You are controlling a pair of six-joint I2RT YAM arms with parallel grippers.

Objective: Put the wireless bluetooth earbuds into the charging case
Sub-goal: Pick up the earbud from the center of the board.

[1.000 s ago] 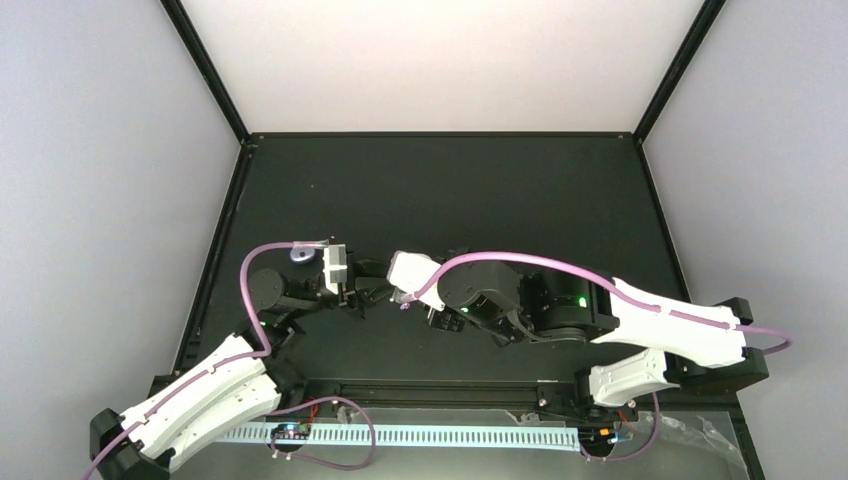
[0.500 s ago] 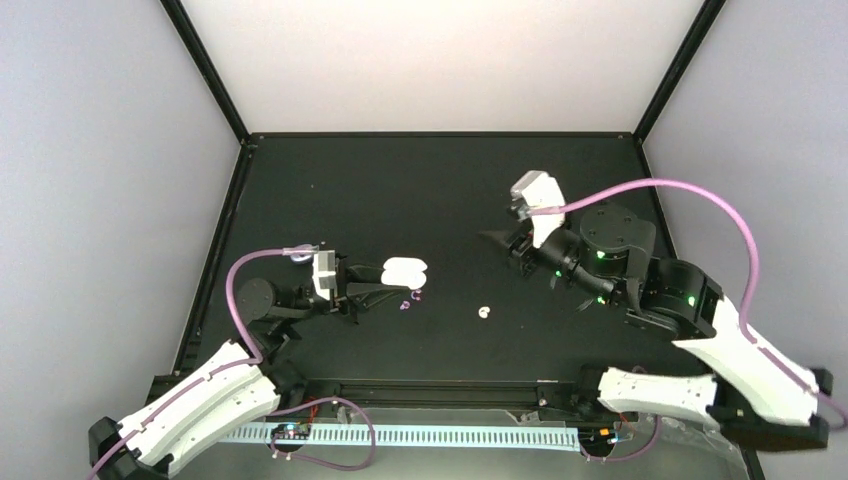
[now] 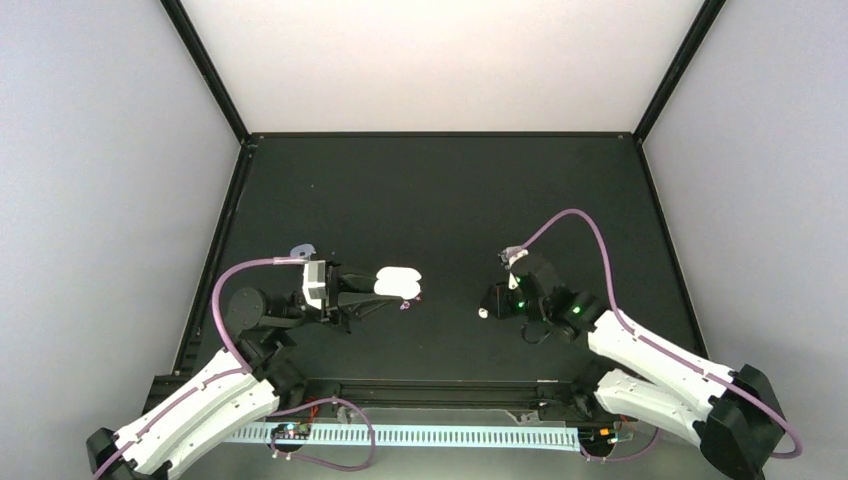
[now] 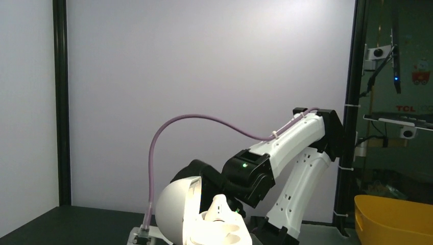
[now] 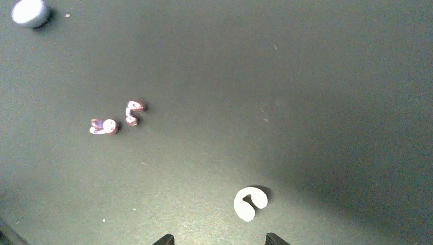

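Charging case (image 3: 397, 283) gripped in left pincer (image 3: 373, 290); right pincer (image 5: 218, 239) gapes near earbud (image 5: 249, 203); "TCL" sign (image 4: 403, 108) beyond.

Earbud (image 3: 483, 312) on table (image 3: 420, 190), right of charging case (image 3: 397, 282).

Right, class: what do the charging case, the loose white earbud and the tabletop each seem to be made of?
The charging case looks like hard plastic, glossy white: its domed lid carries a bright sheen. The earbud is probably smooth white plastic, evenly bright, though its finish is hard to judge. The tabletop is dark, matte and faintly speckled; the material is unclear, perhaps a mat or coated board.
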